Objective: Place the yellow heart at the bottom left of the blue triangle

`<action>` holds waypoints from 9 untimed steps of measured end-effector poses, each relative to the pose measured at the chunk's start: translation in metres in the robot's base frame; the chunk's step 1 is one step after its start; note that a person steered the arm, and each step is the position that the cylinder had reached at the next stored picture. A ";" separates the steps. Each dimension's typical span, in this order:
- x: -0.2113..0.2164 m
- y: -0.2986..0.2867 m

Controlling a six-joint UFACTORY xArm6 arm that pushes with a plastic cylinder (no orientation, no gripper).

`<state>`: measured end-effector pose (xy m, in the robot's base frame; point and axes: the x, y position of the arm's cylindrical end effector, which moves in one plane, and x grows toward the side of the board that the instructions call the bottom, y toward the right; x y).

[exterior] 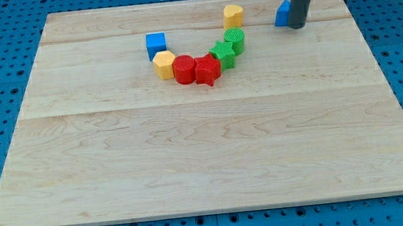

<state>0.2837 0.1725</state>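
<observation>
Tip touches blue triangle at its right; yellow heart well left; no pincer.

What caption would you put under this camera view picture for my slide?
My tip rests beside the blue triangle, with the yellow heart to the view's left.

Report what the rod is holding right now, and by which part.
Nothing is held. My tip rests on the board right beside the blue triangle, on its right in the view; the yellow heart sits apart, untouched.
</observation>
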 end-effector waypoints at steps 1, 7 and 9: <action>-0.022 0.000; -0.042 -0.117; -0.035 -0.070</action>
<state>0.2490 0.1030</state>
